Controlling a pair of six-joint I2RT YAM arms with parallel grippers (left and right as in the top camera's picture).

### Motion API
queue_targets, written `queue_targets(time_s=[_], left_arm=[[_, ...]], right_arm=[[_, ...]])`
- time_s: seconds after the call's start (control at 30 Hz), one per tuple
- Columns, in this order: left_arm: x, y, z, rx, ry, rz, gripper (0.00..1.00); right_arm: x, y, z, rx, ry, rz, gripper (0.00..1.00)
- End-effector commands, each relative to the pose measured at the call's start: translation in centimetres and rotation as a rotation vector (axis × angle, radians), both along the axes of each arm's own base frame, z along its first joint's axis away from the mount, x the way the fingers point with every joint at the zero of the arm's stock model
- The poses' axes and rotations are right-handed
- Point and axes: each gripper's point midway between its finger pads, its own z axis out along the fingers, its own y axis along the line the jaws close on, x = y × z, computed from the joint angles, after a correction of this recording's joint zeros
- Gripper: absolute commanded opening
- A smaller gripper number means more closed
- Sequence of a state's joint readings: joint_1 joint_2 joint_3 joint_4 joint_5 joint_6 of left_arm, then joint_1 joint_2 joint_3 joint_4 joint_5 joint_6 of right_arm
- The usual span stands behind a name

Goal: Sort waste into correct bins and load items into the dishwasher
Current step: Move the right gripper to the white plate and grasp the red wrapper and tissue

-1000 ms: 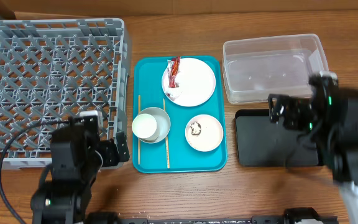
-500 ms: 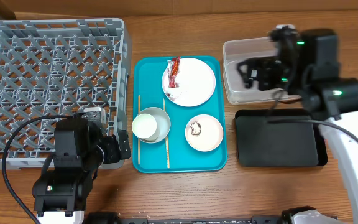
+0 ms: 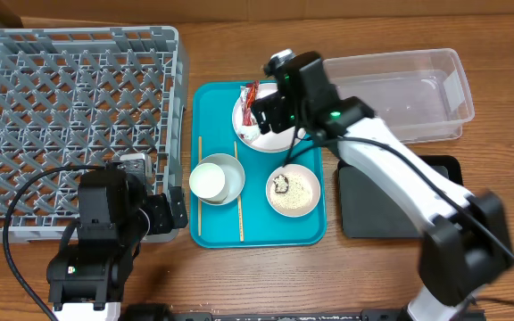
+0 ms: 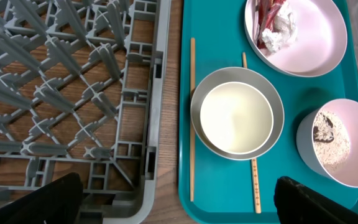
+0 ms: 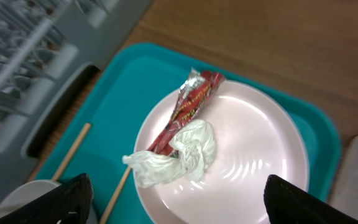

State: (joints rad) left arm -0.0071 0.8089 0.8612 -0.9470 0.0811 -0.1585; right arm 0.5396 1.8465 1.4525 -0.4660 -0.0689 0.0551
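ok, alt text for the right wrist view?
A large white plate on a teal tray holds a crumpled red-and-white wrapper touching a white tissue wad, with the open right gripper above it. A chopstick lies left of the plate, and a blurred grey rack fills the top left corner.

Crumpled wrapper and tissue wad are laid touching on the plate; cup is nested in bowl; rice and brown lump are contained in dish.
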Motion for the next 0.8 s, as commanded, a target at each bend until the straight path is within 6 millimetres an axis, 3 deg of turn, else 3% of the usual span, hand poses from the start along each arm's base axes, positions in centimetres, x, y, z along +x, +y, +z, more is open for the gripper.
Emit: queue_targets(time_s=[0.0,0.17,0.3,0.37,0.6,0.67,0.73,0.77], left_arm=[[0.2,0.0,1.0,0.001,-0.028,0.003,1.00],[0.2,0.0,1.0,0.004,-0.028,0.006,1.00],[0.2,0.0,1.0,0.004,-0.028,0.006,1.00],[0.2,0.0,1.0,0.004,-0.028,0.006,1.00],[0.2,0.0,1.0,0.004,-0.029,0.006,1.00],[0.2,0.0,1.0,0.004,-0.028,0.006,1.00],[0.2,0.0,1.0,0.004,-0.028,0.006,1.00],[0.2,0.0,1.0,0.004,-0.028,0.006,1.00]], right_arm=[[1.1,0.8,-2.4,-0.024,0.005,-0.012,0.88],[1.1,1.8,-7.4,-0.067,0.070,0.005,0.87],[0.9,2.0,-10.1,-0.078,0.115,-0.006,0.79],[0.8,2.1,-10.7,-0.081,0.127,-0.005,0.66],[0.6,2.0,-11.0,-0.074,0.149,-0.022,0.40],[0.4,1.9,-11.1,-0.080,0.159,-0.022,0.28],[0.3,1.8,-11.2,-0.075,0.164,-0.031,0.29],[0.4,1.9,-11.1,-0.069,0.168,-0.039,0.36]])
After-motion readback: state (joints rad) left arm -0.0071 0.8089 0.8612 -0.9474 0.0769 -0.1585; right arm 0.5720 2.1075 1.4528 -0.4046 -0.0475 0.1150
